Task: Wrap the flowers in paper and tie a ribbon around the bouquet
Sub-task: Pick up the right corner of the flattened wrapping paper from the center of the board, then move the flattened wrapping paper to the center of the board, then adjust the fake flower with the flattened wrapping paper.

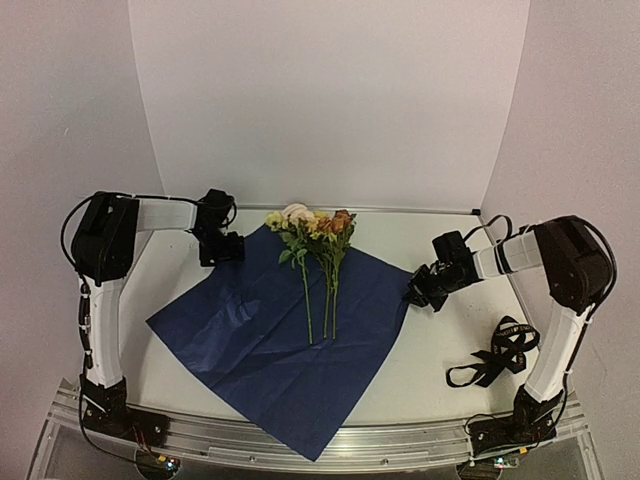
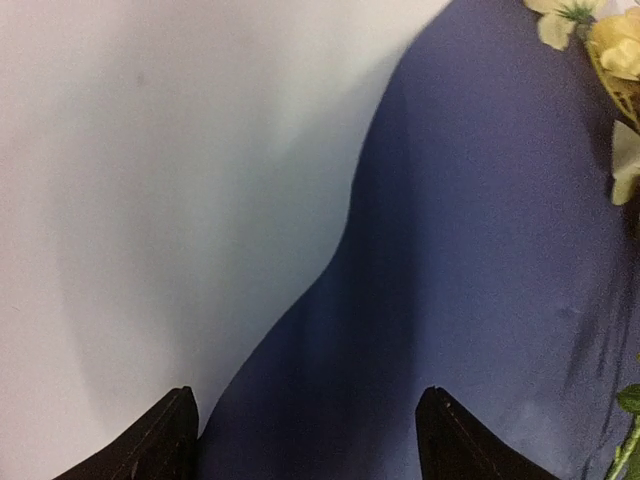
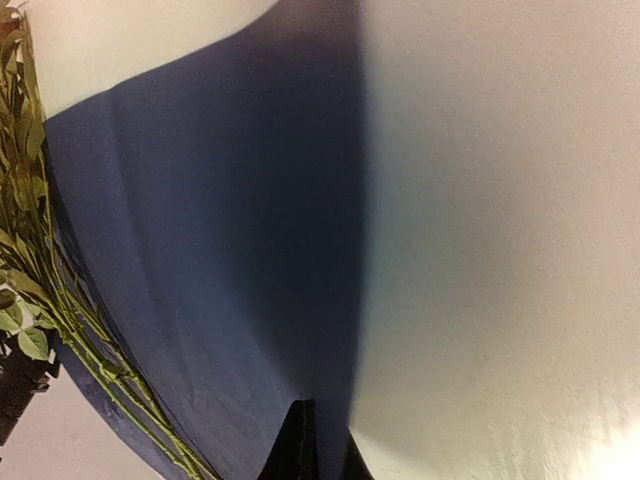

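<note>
Navy paper [image 1: 260, 340], dark face up, lies as a diamond on the tabletop [image 1: 420, 380], one corner reaching the near edge. Off the sheet on the near right, well apart from it, the black ribbon [image 1: 497, 355] sits in a loose tangle, untouched.

Farther in, the right pincer [image 1: 415, 292] is pressed together at the sheet's right-hand corner. Its wrist view shows the dark fingertips meeting just where the paper's edge ends. It appears to be pinching that corner, though the contact itself is too small to confirm.

The flowers [image 1: 318, 250] lie to that pincer's left, along the middle of the sheet. Their long axis runs near to far: bare stem ends toward the near edge, yellow, cream and rust blooms at the far corner. On this reading, a fold from the right would have to carry the corner leftward across the stems, at right angles to them, and the right pincer is the one placed for it.

Across the sheet, the left pincer [image 1: 222, 250] hangs low over the far-left edge and is the nearer of the two to the blooms. Its fingers are spread, with the paper's border running between them and nothing gripped.

Wrapping looks barely begun: no cone is formed, and tying is some way off.
</note>
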Robot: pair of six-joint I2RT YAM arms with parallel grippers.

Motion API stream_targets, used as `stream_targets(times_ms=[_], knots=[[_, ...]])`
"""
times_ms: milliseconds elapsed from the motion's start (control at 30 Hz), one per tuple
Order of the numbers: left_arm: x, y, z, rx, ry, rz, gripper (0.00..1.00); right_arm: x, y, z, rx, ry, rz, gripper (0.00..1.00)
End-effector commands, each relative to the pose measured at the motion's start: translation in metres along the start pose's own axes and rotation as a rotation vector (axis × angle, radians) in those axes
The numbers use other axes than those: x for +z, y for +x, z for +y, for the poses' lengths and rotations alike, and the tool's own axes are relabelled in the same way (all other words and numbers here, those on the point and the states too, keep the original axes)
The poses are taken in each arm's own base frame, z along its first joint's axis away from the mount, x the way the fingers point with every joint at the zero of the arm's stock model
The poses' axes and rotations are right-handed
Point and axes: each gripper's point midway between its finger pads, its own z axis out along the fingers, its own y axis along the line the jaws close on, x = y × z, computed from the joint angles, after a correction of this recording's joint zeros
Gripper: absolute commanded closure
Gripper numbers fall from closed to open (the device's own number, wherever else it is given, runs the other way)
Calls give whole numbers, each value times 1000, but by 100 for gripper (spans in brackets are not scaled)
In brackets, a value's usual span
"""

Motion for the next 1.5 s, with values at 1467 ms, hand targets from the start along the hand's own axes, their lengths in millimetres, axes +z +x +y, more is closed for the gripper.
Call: stream_targets(times_ms=[1467], knots=[[-64, 126, -279, 191, -51, -237, 6, -57, 32, -33, -181, 99, 3, 100]])
